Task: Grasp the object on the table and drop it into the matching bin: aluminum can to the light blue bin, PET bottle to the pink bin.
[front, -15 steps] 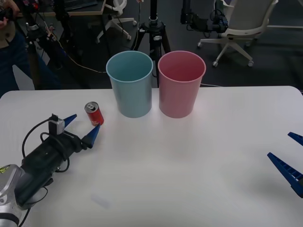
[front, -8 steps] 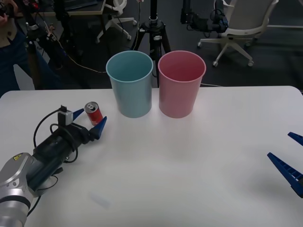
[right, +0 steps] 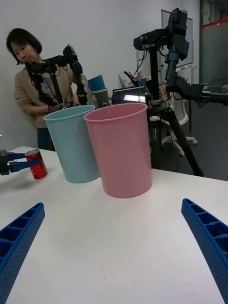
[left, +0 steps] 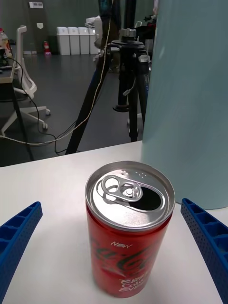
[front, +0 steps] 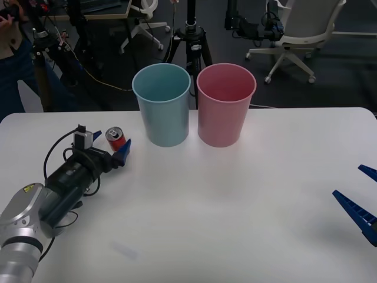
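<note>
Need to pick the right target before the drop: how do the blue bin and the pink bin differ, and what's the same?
Colour: the blue bin is light blue, the pink bin is pink. Position: in the front view the blue bin stands on the robot's left, nearer the can and the left gripper; the pink bin stands to its right. Shared: both are upright, open-topped, tapered, about the same size, side by side on the table.

1 can, 2 bins
</note>
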Robot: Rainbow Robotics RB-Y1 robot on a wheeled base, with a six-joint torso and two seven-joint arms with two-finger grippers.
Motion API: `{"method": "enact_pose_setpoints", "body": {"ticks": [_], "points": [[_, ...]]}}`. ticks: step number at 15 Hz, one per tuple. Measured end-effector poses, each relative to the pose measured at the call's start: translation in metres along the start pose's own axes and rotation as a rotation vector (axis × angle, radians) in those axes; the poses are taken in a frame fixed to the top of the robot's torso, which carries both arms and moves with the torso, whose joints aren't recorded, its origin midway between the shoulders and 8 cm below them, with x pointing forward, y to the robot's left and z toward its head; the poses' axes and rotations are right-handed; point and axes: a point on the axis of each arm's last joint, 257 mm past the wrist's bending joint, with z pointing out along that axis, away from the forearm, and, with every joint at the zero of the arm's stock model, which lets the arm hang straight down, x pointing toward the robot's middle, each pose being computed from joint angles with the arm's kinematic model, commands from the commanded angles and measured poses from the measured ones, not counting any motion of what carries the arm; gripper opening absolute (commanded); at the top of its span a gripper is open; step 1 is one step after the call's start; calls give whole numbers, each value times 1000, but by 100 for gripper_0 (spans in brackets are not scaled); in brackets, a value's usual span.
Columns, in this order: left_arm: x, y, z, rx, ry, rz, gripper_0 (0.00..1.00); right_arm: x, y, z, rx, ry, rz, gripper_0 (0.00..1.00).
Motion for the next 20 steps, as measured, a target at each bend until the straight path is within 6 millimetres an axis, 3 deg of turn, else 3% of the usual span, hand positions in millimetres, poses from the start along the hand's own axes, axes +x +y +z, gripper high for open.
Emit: {"method": "enact_pose_setpoints", "body": {"ticks": [6, 7, 8, 9, 10, 20], "points": [[0, -12, 11, -3, 11, -16, 100, 0, 0, 0, 0, 0, 0, 100], [0, -11, 11, -3, 11, -15, 95, 0, 0, 0, 0, 0, 0, 100], [0, -11, 11, -4, 11, -16, 70, 0, 0, 0, 0, 0, 0, 100], [0, -10, 10, -5, 11, -17, 22, 0, 0, 0, 0, 0, 0, 100], [-1, -8, 10, -9, 10, -18, 2, 0, 0, 0, 0, 0, 0, 100], [-6, -8, 9, 10, -6, -30, 0, 0, 0, 0, 0, 0, 0, 100]]}}
